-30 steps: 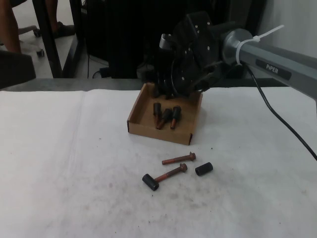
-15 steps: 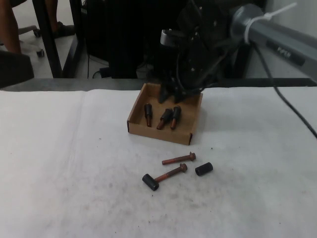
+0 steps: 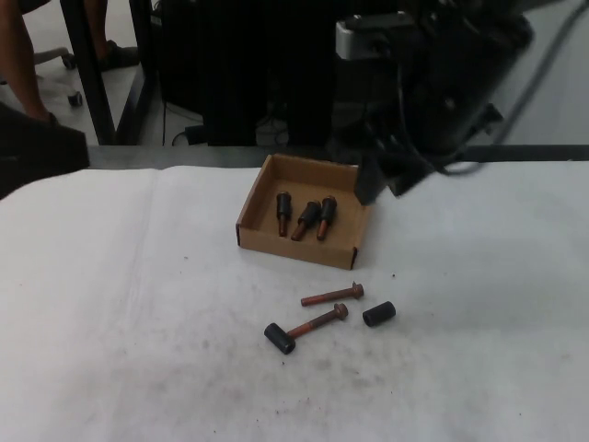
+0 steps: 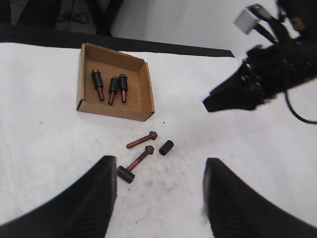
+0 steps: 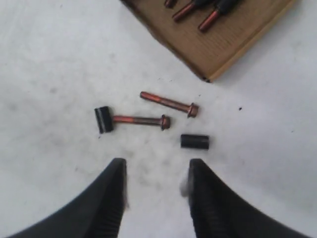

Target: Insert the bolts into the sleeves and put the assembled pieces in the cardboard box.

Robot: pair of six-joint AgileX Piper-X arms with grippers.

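The cardboard box (image 3: 258,198) stands at the bench's far middle with three sleeved bolts (image 3: 304,215) lying in it; the box (image 4: 142,91) also shows in the left wrist view. In front of it lie a bare bolt (image 3: 333,295) (image 5: 168,103), a second bare bolt with its tip (image 3: 302,328) (image 5: 131,119) at the side of a loose black sleeve (image 3: 378,314) (image 5: 194,141), and another loose black sleeve. My right gripper (image 3: 385,187) (image 5: 156,198) hangs open and holds nothing, above the box's right side. My left gripper (image 4: 158,198) is open and holds nothing, high above the near bench.
The white bench top (image 3: 138,322) spreads wide on all sides of the parts. A dark bulk (image 3: 37,147) juts in at the left edge. Black stands and cables (image 3: 230,83) fill the room behind the bench.
The right gripper has risen from the box and swung to the right. The leftmost sleeved bolt has shifted and now lies beside the other two. The dark bulk at the left has grown.
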